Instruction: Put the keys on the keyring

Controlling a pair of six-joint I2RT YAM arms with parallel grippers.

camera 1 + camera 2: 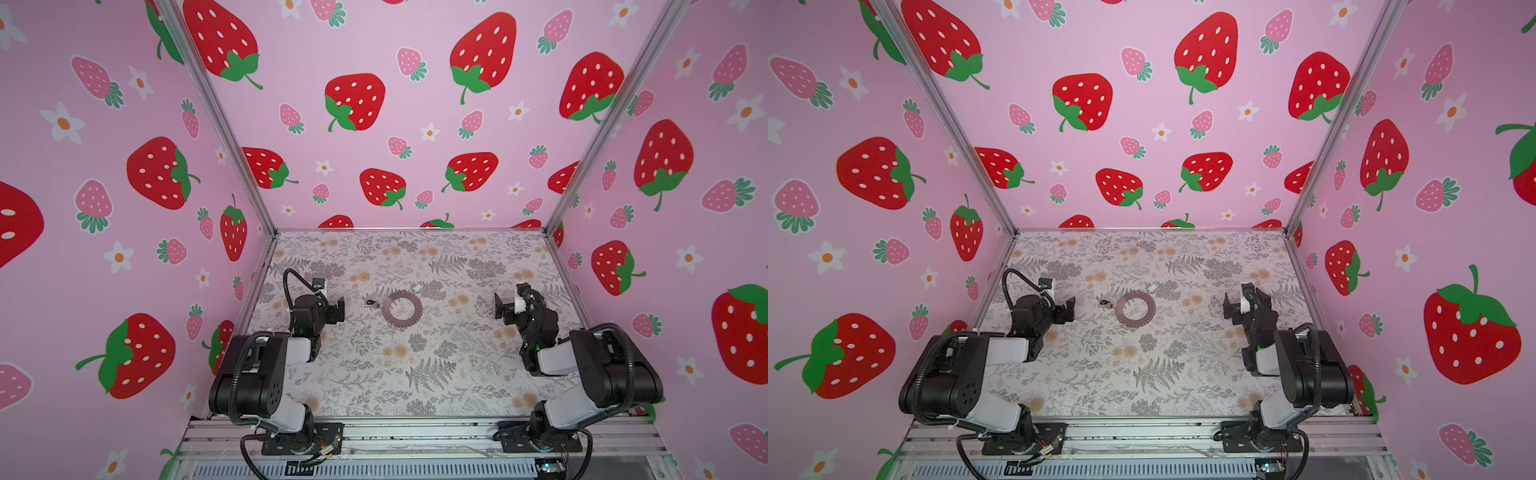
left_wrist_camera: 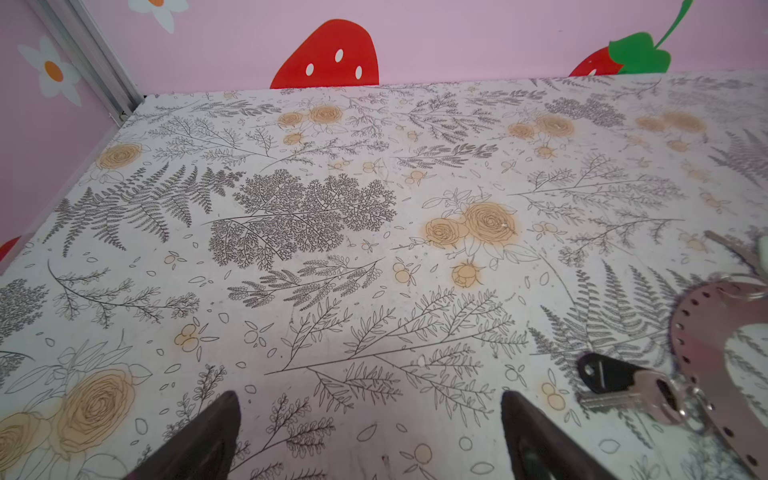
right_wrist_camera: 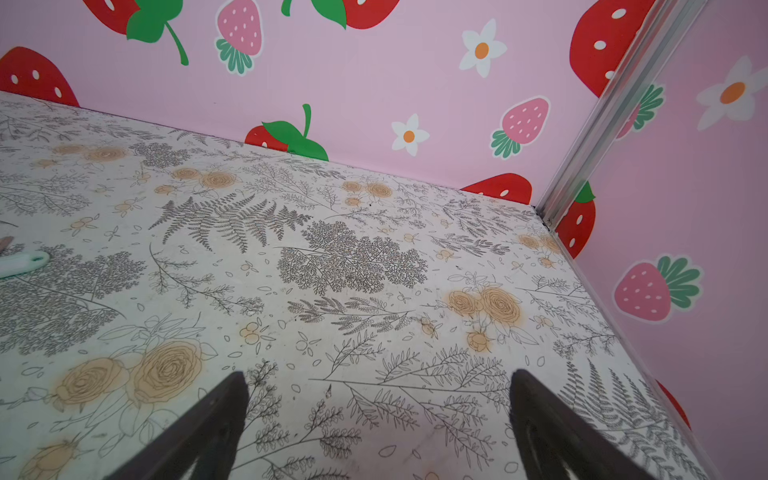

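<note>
The keyring, a flat brownish-pink washer-like ring, lies mid-table. A key with a black tag lies at its left rim. A key with a white tag lies just behind it. The left wrist view shows the keyring, the black-tagged key by a wire loop at the rim, and part of the second key. I cannot tell whether either key is linked. My left gripper stands open and empty left of the ring. My right gripper stands open and empty to the right.
The table has a floral-print cover. Pink strawberry-print walls close it in at the back and both sides, with metal posts in the far corners. The white tag shows at the edge of the right wrist view.
</note>
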